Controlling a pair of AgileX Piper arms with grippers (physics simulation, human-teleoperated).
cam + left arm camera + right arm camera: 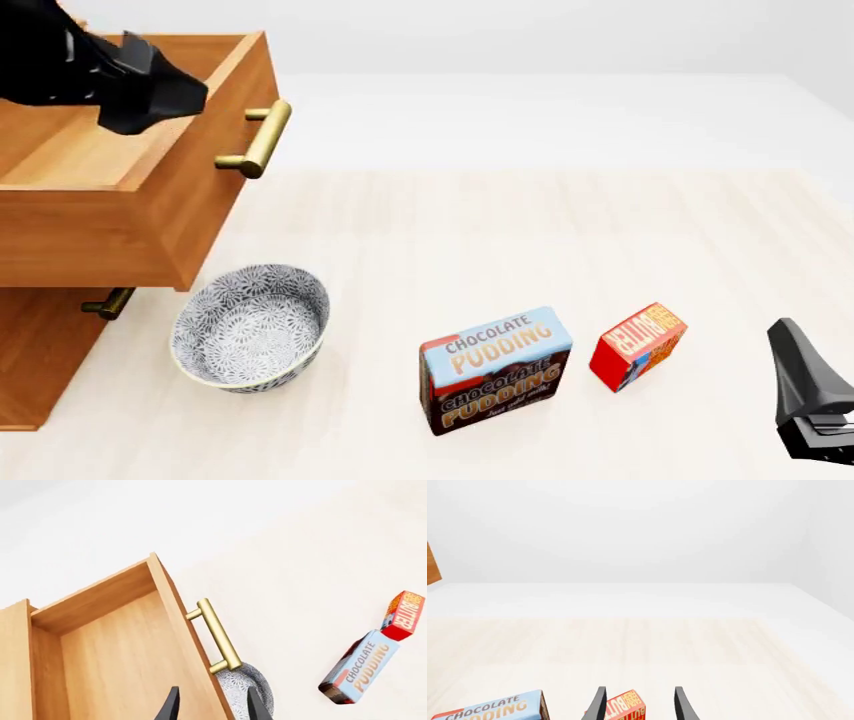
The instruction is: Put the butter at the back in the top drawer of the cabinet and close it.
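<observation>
Front view: top drawer (pixel 120 190) of the cabinet (pixel 40 370) stands pulled out, ready to receive the butter (pixel 638 346), which stands just right of the pudding box (pixel 495 368). Right gripper (pixel 637 705), fingers spread, is off to the right of the butter; left gripper (pixel 212 707), also spread and empty, hovers over the drawer.

On the pale wooden table (pixel 534 230), the light-brown wooden cabinet (pixel 40 350) stands at the far left, its top drawer (pixel 107 190) pulled out. Just right of it, below the drawer's front, sits a patterned grey bowl (pixel 250 325). Further right stands the brown-and-blue pudding box (pixel 495 369), and just beside that, on its right, the small red butter box (pixel 638 345).
</observation>
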